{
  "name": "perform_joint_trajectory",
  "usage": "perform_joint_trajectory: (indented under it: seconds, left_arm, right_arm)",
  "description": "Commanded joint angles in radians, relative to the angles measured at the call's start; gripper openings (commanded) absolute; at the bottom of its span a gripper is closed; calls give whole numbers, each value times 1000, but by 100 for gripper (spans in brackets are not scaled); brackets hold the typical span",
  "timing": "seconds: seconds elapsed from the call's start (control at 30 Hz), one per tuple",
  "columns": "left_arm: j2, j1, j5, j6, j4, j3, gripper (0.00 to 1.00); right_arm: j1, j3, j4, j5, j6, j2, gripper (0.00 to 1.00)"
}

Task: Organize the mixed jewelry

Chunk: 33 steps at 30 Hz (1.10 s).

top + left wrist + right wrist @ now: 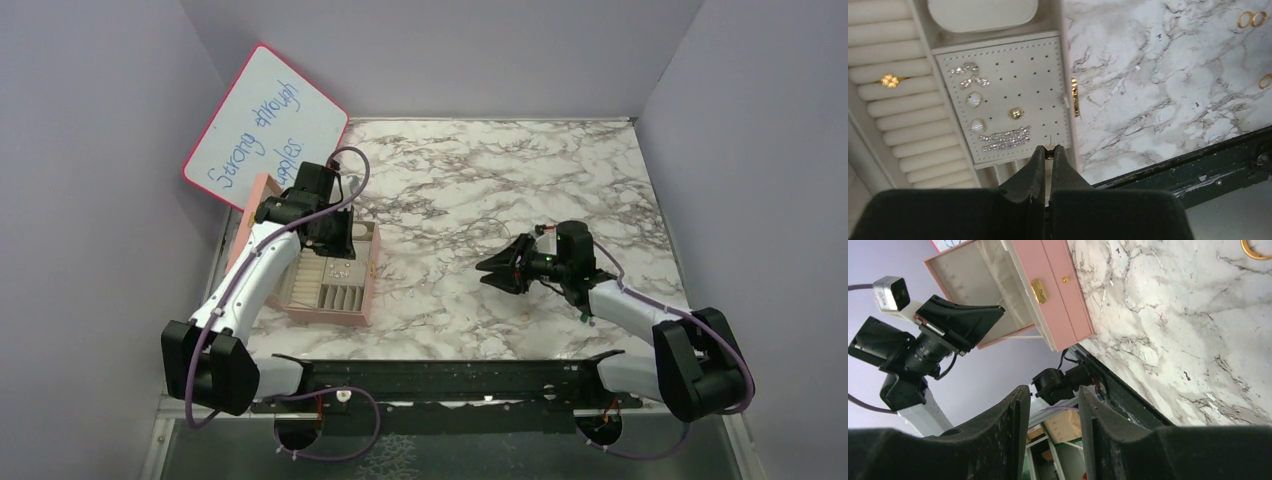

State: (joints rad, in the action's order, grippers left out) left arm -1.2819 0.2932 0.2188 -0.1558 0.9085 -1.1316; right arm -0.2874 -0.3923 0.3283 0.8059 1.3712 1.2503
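White-and-grey marbled counter carries an open pink rectangular compartmented box at the left of the top view. Left tool is pinched nearly closed on 1 tiny pale stud-like piece, at the lower edge of the box's cream perforated panel. 2 small gold rings lie on bare counter, upper right of the left wrist view. Right tool shows a narrow gap, holding nothing.

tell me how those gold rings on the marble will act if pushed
The gold rings lie flat on the smooth marble table, so they would likely slide, not roll. Thin and low, they are probably hard to pinch.
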Motion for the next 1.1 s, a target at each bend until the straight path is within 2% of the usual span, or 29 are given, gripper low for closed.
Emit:
perform_joint_trajectory:
  seconds: [0.0,0.1,0.3,0.63,1.07]
  left_arm:
    - [-41,-51,28,16,94,-30,0]
    - [-94,-63,-6,17,102,-59,0]
    - [-189,-72,-6,26,107,-102,0]
    - [-250,-90,-61,25,117,-139,0]
    - [-286,-98,-80,27,115,-160,0]
  right_arm:
    - [5,-81,-176,-79,-158,-52,45]
    - [5,-133,-252,-116,-233,-42,45]
    - [5,-208,-300,-148,-330,18,45]
    - [5,-291,-383,-250,-493,66,44]
    - [4,-294,-389,-285,-521,69,43]
